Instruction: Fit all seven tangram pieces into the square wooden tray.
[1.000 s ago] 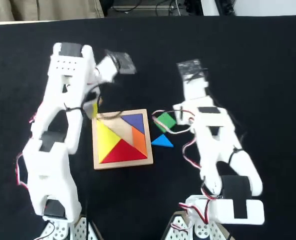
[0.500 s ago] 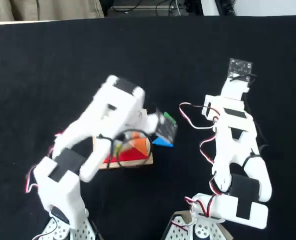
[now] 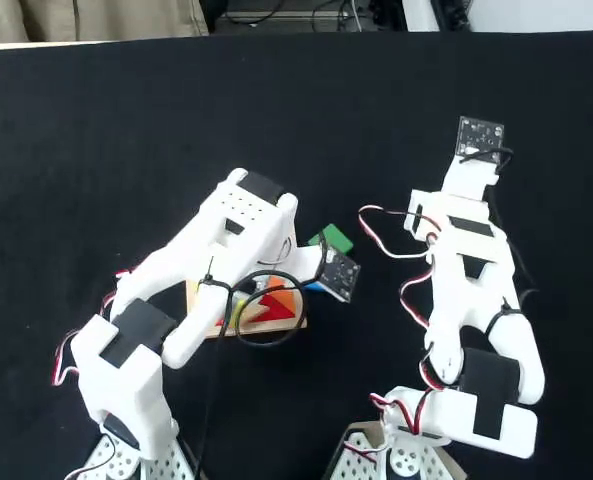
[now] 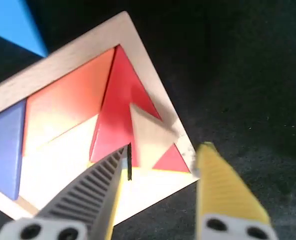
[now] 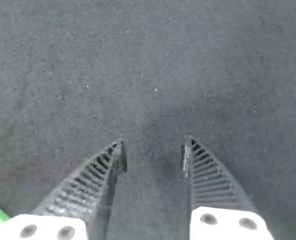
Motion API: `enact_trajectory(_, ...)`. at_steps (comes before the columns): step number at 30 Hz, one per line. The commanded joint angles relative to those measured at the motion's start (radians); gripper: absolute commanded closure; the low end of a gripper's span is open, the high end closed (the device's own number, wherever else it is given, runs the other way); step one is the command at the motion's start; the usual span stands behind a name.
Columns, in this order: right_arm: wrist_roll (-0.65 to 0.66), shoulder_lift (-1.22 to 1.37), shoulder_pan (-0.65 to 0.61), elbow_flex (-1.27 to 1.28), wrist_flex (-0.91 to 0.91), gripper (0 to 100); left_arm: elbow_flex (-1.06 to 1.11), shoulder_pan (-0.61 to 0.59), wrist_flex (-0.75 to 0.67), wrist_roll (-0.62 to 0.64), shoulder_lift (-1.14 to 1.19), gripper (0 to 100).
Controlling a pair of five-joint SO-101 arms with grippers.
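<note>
The left fingers (image 4: 88, 195), spread empty, had swung in over the square wooden tray (image 4: 63, 59) while the released right fingers (image 5: 88, 185) drew back, leaving the blue triangular piece (image 4: 13, 20) outside.

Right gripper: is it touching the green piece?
Apart. High view: the green piece lies well clear of the right arm, bare cloth between them. Right wrist view: right gripper open over cloth, nothing between its fingers.
</note>
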Motion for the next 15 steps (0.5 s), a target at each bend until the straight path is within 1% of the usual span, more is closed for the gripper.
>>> enact_trajectory(1, -0.003, -0.005, -0.008, -0.039, -0.020, 80.8, -0.005, -0.012, -0.026, -0.012, -0.060, 74)
enact_trajectory(4, -0.003, -0.005, -0.008, -0.039, -0.020, 80.8, -0.005, -0.035, -0.043, -0.015, -0.061, 74)
enact_trajectory(6, -0.003, -0.005, -0.008, -0.039, -0.020, 80.8, -0.042, -0.061, -0.032, -0.015, -0.061, 74)
enact_trajectory(7, -0.003, -0.005, -0.008, -0.039, -0.020, 80.8, -0.071, -0.079, -0.009, -0.014, -0.063, 74)
enact_trajectory(9, -0.003, -0.005, -0.008, -0.039, -0.020, 80.8, -0.153, -0.107, 0.084, -0.005, -0.078, 74)
enact_trajectory(10, -0.003, -0.005, -0.008, -0.041, -0.020, 80.8, -0.183, -0.114, 0.141, -0.003, -0.086, 76)
enact_trajectory(12, -0.003, -0.005, -0.009, -0.041, -0.020, 80.8, -0.213, -0.119, 0.238, -0.003, -0.109, 83)
enact_trajectory(13, -0.003, -0.005, -0.009, -0.042, -0.020, 80.8, -0.213, -0.122, 0.262, 0.002, -0.126, 87)
enact_trajectory(15, -0.003, -0.005, -0.009, -0.042, -0.018, 80.8, -0.200, -0.128, 0.253, 0.084, -0.189, 95)
